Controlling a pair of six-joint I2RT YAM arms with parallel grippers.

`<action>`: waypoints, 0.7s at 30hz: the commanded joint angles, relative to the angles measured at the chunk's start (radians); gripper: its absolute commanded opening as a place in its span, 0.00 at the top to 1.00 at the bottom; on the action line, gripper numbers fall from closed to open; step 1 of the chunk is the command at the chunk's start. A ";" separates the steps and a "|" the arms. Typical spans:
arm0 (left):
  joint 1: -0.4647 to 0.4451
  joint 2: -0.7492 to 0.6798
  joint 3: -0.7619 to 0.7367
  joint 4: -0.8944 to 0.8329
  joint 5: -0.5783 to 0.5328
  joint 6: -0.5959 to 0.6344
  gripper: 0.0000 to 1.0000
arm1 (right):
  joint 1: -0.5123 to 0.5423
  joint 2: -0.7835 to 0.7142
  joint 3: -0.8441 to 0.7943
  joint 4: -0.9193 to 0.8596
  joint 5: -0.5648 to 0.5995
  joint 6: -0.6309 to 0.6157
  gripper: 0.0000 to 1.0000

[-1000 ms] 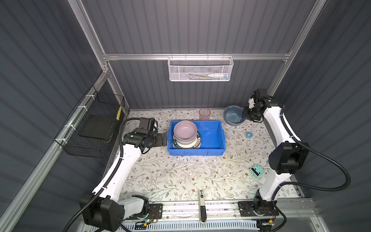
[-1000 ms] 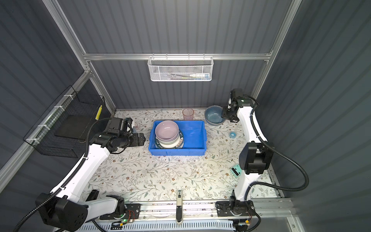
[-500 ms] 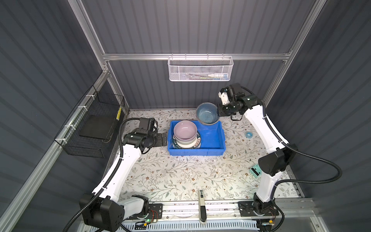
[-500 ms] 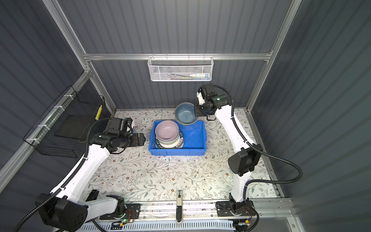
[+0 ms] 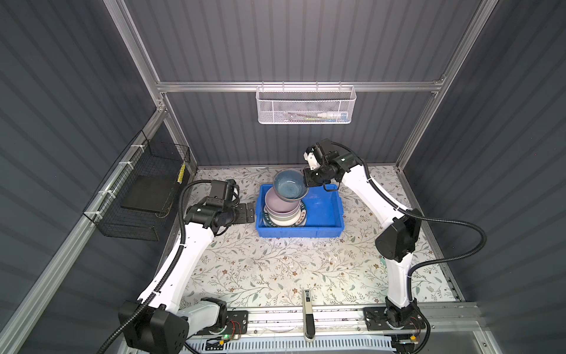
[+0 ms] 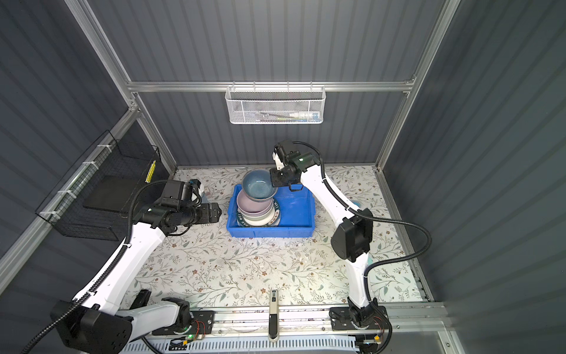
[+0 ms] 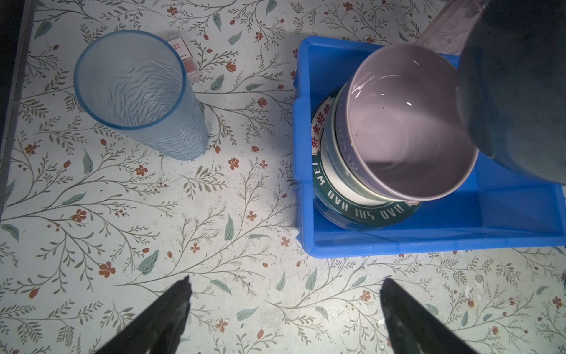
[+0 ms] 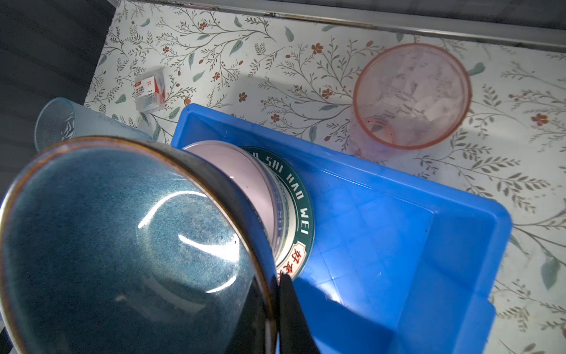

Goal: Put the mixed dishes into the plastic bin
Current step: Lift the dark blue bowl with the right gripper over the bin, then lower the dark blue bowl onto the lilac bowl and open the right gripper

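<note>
The plastic bin (image 5: pixel 324 210) stands at the back middle of the table and holds a stack at its left end: a green lettered plate (image 7: pixel 361 214) at the bottom and a lilac bowl (image 5: pixel 277 204) on top. My right gripper (image 5: pixel 306 180) is shut on the rim of a grey-blue bowl (image 5: pixel 289 185), which hangs tilted just above the lilac bowl (image 8: pixel 251 184). Left of the bin, my left gripper (image 7: pixel 284 294) is open and empty above the table. A blue tumbler (image 7: pixel 137 92) stands left of the bin. A pink tumbler (image 8: pixel 410 95) stands behind the bin (image 8: pixel 398 245).
A small clear box with a red label (image 8: pixel 150 89) lies near the blue tumbler. A white mesh basket (image 5: pixel 306 104) hangs on the back wall, a black wire basket (image 5: pixel 147 190) on the left wall. A black-and-white tool (image 5: pixel 307 312) lies at the front edge.
My right arm has carried the grey-blue bowl from the table's back right corner leftward, up and over the bin to above the lilac bowl. The left arm has not moved.
</note>
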 commanded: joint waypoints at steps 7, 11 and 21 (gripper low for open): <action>0.006 -0.041 0.000 -0.023 0.018 0.025 0.02 | 0.024 0.058 0.081 0.124 -0.006 0.045 1.00; 0.006 -0.045 0.001 -0.030 0.015 0.030 0.01 | 0.029 0.088 0.081 0.139 0.005 0.042 1.00; 0.006 -0.058 -0.018 -0.034 -0.008 0.043 0.01 | 0.043 0.142 0.093 0.118 0.004 0.021 1.00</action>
